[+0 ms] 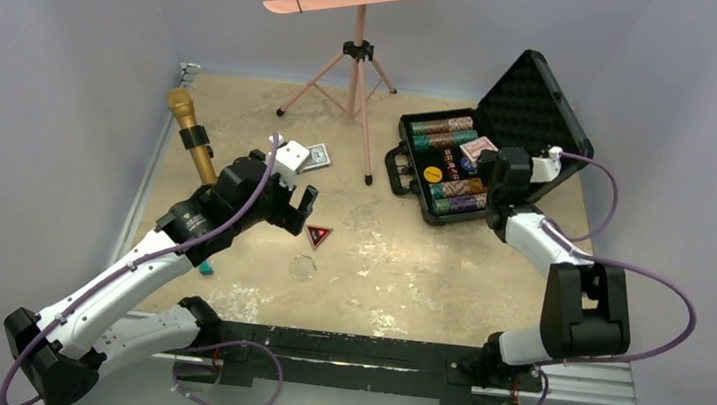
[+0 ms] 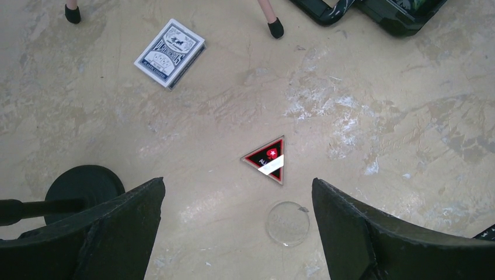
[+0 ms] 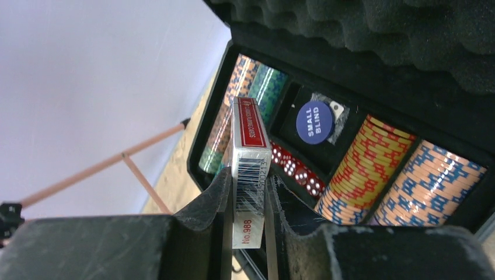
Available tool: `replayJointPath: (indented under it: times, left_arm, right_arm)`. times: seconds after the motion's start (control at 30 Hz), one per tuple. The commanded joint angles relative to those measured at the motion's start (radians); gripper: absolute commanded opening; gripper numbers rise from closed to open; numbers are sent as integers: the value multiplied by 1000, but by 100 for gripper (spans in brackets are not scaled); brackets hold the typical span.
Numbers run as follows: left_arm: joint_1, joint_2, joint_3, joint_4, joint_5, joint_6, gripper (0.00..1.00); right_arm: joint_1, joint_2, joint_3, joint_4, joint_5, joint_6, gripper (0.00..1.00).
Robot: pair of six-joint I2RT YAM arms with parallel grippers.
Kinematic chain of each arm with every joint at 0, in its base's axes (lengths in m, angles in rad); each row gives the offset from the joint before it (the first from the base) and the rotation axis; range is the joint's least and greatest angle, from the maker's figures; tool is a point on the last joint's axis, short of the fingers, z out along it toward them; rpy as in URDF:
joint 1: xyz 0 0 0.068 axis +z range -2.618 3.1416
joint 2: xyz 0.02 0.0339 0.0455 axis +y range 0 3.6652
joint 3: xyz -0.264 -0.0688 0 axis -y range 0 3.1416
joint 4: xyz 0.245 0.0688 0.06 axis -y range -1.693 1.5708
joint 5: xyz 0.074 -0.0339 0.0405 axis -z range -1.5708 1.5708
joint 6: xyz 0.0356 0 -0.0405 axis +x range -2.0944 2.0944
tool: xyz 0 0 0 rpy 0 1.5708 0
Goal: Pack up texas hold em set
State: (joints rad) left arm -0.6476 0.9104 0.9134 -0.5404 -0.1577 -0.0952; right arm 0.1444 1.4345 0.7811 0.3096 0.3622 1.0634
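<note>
You can read two things clearly, both through the right wrist camera. The round blue disc point(image 3: 314, 122) lying in the case point(image 3: 373, 41) says "SMALL BLIND" in white capitals. The red deck point(image 3: 249, 146) pinched in your right hand point(image 3: 249, 178) carries "No.988" in red on the white end of its box, below a barcode whose digits are too small to trust. The white lettering on that box's red edge is unreadable. On the counter point(image 2: 379, 87), the blue deck point(image 2: 170, 53) shows ornate print you cannot make out, and glare covers the wording on the triangular button point(image 2: 267, 158).
</note>
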Motion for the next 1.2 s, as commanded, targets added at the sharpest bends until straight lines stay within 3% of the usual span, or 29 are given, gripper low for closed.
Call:
replayJointPath:
  times: [0.0, 0.57, 1.17]
  left_arm:
    - [5, 3, 29, 19, -10, -16, 100]
    - [5, 10, 30, 20, -17, -11, 100]
    - [4, 24, 35, 20, -14, -12, 100]
  right_arm:
    - [-5, 47, 81, 90, 137, 143, 0]
    - [2, 266, 159, 79, 199, 238, 0]
    - [62, 344, 187, 11, 258, 313, 0]
